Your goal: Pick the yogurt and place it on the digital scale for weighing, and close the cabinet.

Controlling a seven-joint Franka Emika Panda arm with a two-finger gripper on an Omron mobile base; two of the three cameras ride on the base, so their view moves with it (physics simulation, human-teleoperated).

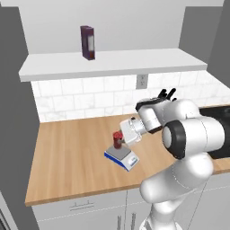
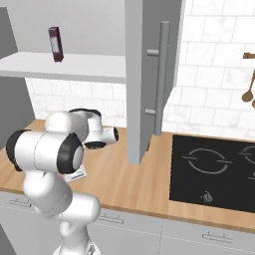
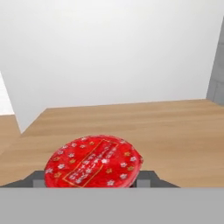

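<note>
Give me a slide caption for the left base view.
Tool shut on the yogurt over the scale on the wooden counter, a purple carton on the shelf above.

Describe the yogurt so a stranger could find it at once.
Look at the wooden counter under the open cabinet. Near its middle lies a flat digital scale; the yogurt is above its plate, a short dark red cup, unlike the tall purple carton on the shelf.

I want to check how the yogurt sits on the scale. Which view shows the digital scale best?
The left base view: the digital scale lies in full sight with the yogurt above it. In the right base view only a corner peeks past the arm.
</note>
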